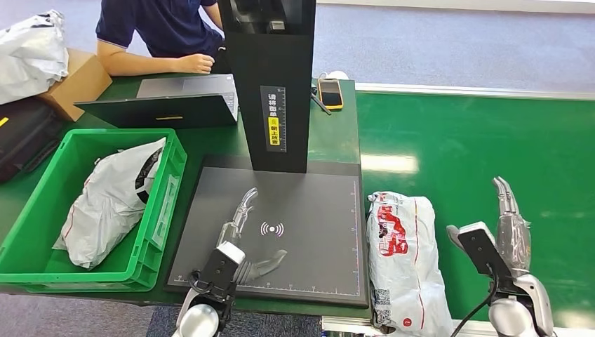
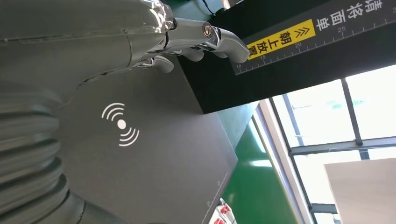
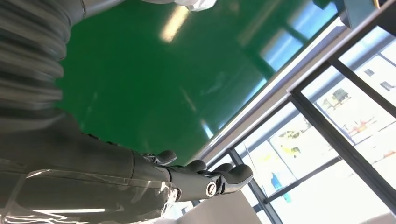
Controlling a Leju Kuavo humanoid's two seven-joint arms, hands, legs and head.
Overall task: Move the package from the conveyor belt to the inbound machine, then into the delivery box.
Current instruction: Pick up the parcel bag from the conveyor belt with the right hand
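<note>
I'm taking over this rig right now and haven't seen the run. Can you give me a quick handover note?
Left hand: empty, fingers apart, over the dark scanner pad of the inbound machine.
Right hand: empty, fingers straight, over the green conveyor belt.
White plastic package with red print: lying on the belt's left edge, beside the pad, untouched.
Green plastic crate: already holds one white bag.
Left: pick up, scan, box.

A grey floor (image 1: pixel 435 42) stretches beyond the work surface, with a pale strip along its far edge. Large windows (image 3: pixel 345 140) with dark frames let in bright daylight (it glares off the glossy green surface below them), and outside shapes are too blurred to tell. A green-topped table (image 1: pixel 337 133) carries a laptop (image 1: pixel 175 102), a phone (image 1: pixel 330 93) and a cardboard box (image 1: pixel 77 84).
</note>
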